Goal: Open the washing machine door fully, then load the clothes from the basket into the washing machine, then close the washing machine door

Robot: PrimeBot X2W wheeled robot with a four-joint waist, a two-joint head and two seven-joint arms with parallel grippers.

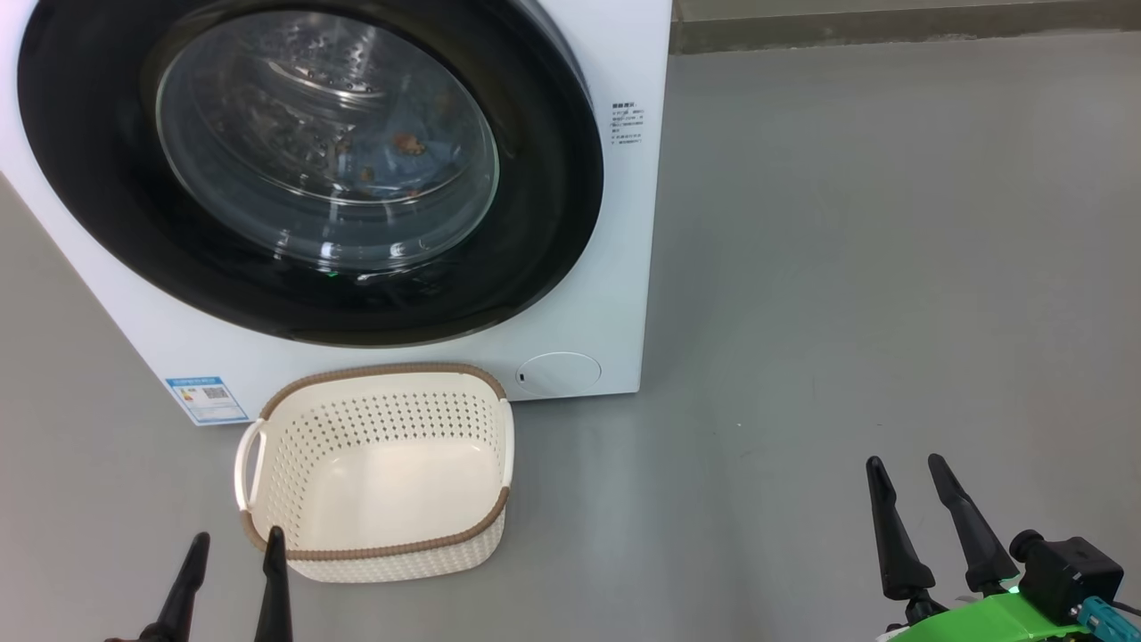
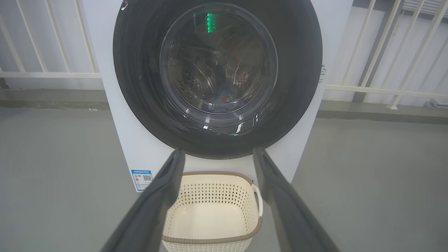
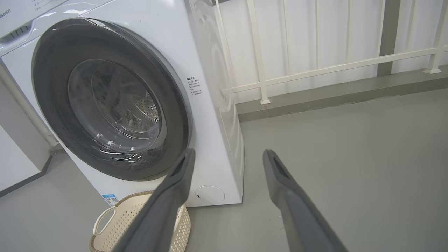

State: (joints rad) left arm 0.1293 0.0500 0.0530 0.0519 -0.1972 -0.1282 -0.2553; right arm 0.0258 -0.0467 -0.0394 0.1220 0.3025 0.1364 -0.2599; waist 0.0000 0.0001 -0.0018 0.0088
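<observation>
Facing a shut washer door, both grippers spread

Lower left in the head view, the left gripper (image 1: 236,538) stands splayed, holding nothing, just beside the basket (image 1: 383,423), which sits on the grey floor (image 1: 802,312) before the washing machine (image 1: 624,71). Upper left, the washing machine door (image 1: 89,178) is closed; clothes (image 1: 408,143) show dimly behind its glass. Lower right, the right gripper (image 1: 905,464) is likewise released. Wrist views add a white railing (image 3: 257,52) behind.
</observation>
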